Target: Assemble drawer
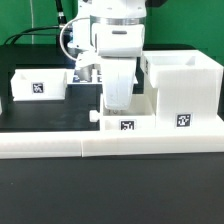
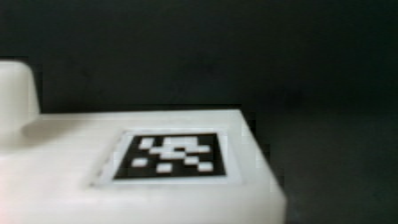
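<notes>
**Three loose pieces, none yet joined**

Item one, at the exterior view's left: the left tray (image 1: 40,86). It is small, white and open-topped, with one black-and-white tag on its front face. It sits alone on the black table (image 1: 50,112), well apart from the other parts and untouched.

Item two, centre: the middle tray (image 1: 125,123), the same white plastic. A small knob (image 1: 93,115) sticks out toward the exterior view's left. It rests against the long white bar (image 1: 60,147) and just beside the housing. The gripper (image 1: 116,100) hangs directly over it, low and close. From where I stand the fingertips are hidden, so I cannot tell whether they are spread, closed or gripping. The wrist view shows a flat white face with a tag (image 2: 173,157) and a rounded white shape (image 2: 15,95) at the frame's edge (finger or knob, I can't say).

Item three, right: the housing (image 1: 185,95), a big white box that looks open on top, with a tag low on its front.

Progress: early, by my reckoning. Both trays are outside the housing, and both are left to slide in.
</notes>
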Tool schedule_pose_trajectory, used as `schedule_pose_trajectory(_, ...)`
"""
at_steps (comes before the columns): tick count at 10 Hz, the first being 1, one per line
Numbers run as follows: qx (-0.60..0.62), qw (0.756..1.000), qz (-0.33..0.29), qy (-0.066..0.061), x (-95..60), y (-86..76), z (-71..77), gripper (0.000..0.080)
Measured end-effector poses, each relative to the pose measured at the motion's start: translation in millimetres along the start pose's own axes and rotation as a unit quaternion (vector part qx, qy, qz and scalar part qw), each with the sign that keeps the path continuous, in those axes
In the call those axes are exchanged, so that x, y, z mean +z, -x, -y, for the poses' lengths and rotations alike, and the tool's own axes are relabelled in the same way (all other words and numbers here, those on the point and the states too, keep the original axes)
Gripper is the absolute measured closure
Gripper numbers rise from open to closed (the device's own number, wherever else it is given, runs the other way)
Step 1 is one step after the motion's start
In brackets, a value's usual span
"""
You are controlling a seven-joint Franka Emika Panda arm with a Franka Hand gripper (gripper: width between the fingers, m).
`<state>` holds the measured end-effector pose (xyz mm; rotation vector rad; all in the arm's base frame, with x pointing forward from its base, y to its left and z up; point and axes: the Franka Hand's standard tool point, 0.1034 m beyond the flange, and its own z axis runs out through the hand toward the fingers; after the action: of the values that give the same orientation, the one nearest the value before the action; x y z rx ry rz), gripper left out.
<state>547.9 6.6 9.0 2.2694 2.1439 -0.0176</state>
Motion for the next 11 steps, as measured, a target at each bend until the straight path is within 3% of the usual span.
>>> schedule_pose_trajectory(3,-0.004,1.000,0.000,0.000,-0.1,0.0,-0.1,0.0757)
schedule_pose_trajectory(4,-0.027,1.000,0.005,-0.003,-0.5,2.3,-0.8,0.0757)
schedule_pose_trajectory(5,-0.064,0.998,0.014,-0.014,-1.5,3.8,-2.4,0.0757)
schedule_pose_trajectory(11,-0.032,0.999,0.012,-0.011,-3.0,-2.9,-4.4,0.0757)
